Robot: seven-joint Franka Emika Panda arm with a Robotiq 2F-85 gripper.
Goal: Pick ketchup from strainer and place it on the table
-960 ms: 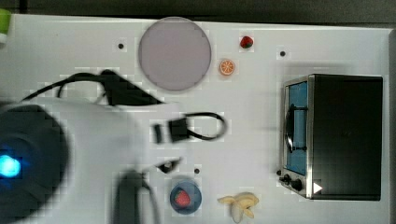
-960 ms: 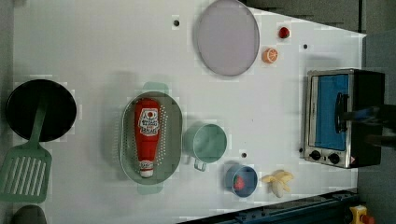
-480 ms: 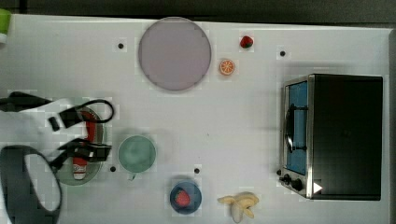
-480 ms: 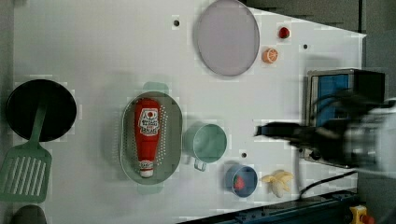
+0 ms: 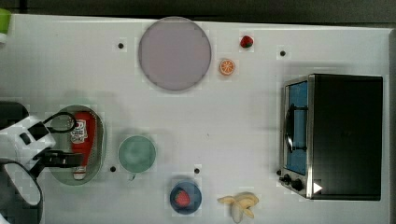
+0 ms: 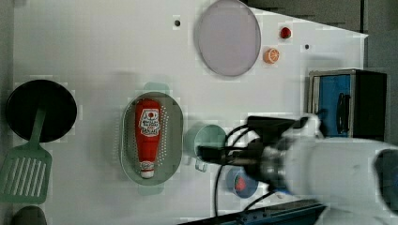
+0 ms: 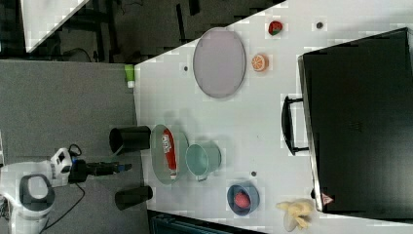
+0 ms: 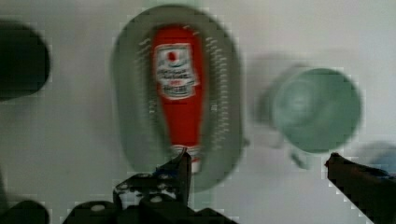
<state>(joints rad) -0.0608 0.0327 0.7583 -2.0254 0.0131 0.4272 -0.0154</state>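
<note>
- The ketchup (image 6: 148, 133) lies flat, lengthwise in the strainer (image 6: 174, 140), white cap toward the left view's bottom, label facing up.
- The strainer sits on the white worktop (image 6: 103, 51), toward the left view's left of centre; in the top view it is at the far left of the worktop (image 5: 233, 121), partly under the arm.
- In the top view the gripper (image 5: 63, 158) hangs over the cap end of the ketchup (image 5: 84, 135) and the near wall of the strainer (image 5: 100, 140).
- The wrist view shows the jaws spread wide apart, one dark fingertip (image 8: 182, 161) over the cap of the ketchup (image 8: 180, 93), the other fingertip (image 8: 343, 170) well off beyond the green cup (image 8: 317, 109). Nothing is between them.
- The green cup (image 6: 209, 140) stands just beside the strainer on the left view's right.
- A blue bowl (image 5: 185, 198) holding a strawberry sits near the cup, with a banana (image 5: 240, 205) to the top view's right of it.
- A grey-lilac plate (image 5: 174, 52), an orange slice (image 5: 227, 67) and a strawberry (image 5: 246, 41) lie along the top view's upper side.
- A toaster oven (image 5: 334, 135) stands at the top view's right.
- A black pan (image 6: 41, 110) and a green spatula (image 6: 26, 171) lie at the left view's left edge.
</note>
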